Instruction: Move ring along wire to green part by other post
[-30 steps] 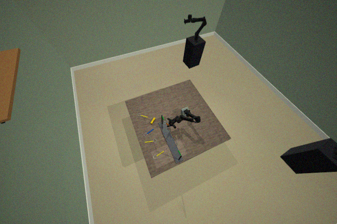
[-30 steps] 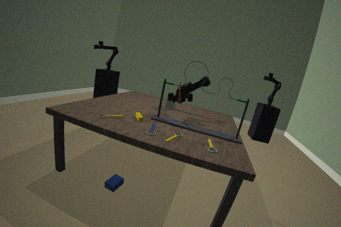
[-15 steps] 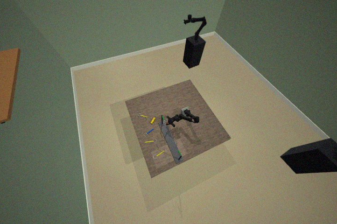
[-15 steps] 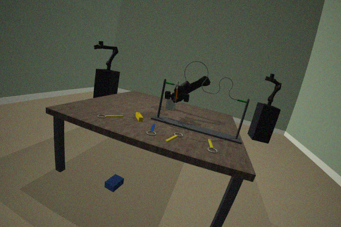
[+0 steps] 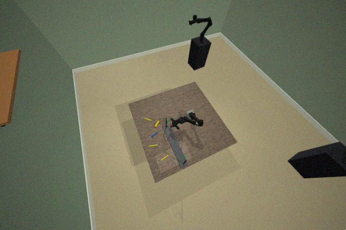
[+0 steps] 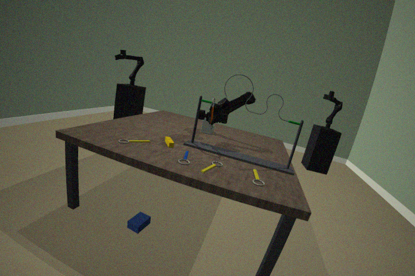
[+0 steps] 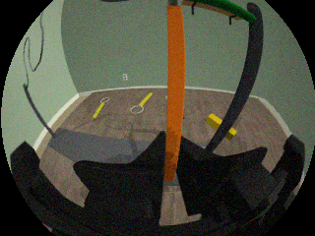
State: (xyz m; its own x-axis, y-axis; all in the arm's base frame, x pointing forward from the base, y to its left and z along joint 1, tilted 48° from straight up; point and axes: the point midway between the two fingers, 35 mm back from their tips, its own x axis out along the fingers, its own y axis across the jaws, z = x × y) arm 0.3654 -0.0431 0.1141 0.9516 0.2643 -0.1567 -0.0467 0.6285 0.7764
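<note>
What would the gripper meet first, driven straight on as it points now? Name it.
Probably the dark post nearest the orange handle: it stands just right of the fingers in the wrist view. Depth is unclear, so they may slip past.

The gripper (image 5: 171, 124) (image 6: 211, 119) (image 7: 167, 134) is closed on the orange handle. From its base, the arm (image 5: 190, 119) (image 6: 236, 102) reaches toward nine o'clock in the top view

High top view and lower exterior view, both across the whole tabletop (image 5: 211, 130) (image 6: 116, 130).
</note>
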